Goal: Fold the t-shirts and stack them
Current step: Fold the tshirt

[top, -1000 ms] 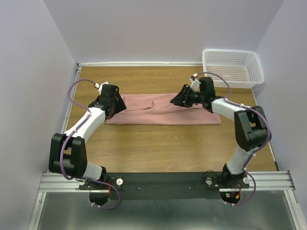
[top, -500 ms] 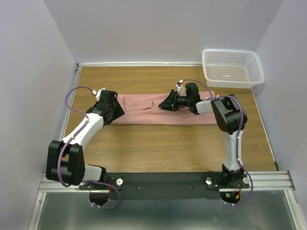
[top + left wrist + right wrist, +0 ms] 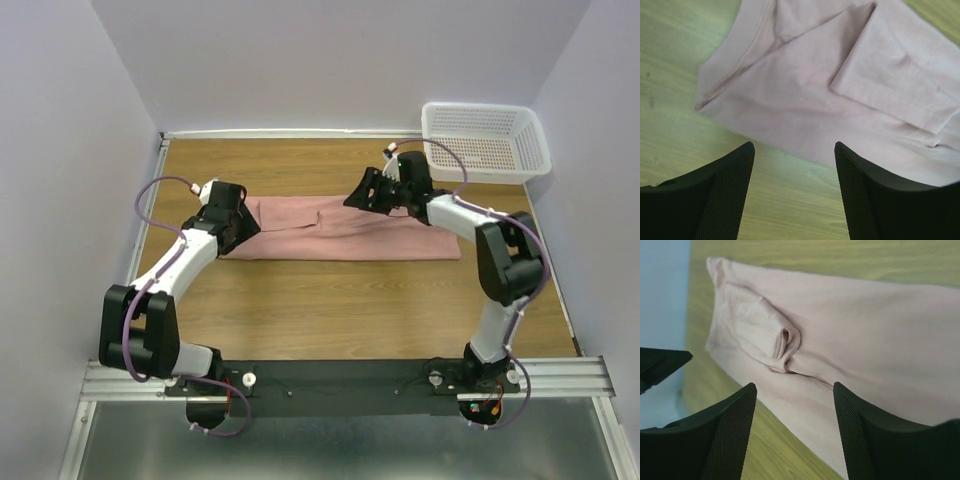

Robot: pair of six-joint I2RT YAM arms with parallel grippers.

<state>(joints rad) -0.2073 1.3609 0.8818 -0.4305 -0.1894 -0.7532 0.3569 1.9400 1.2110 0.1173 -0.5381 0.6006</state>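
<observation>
pink shirt (image 3: 340, 228) laid flat as long folded strip on table (image 3: 330, 300). left claw (image 3: 792, 150) spread wide, nothing gripped; shirt's end seen just ahead of its fingertips. right claw (image 3: 794, 387) spread wide too, empty; small bunched crease seen ahead.

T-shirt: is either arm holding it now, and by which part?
Nothing is held. Both arms' jaws stand open and empty above the t-shirt, which lies folded in a long strip on the table.
</observation>
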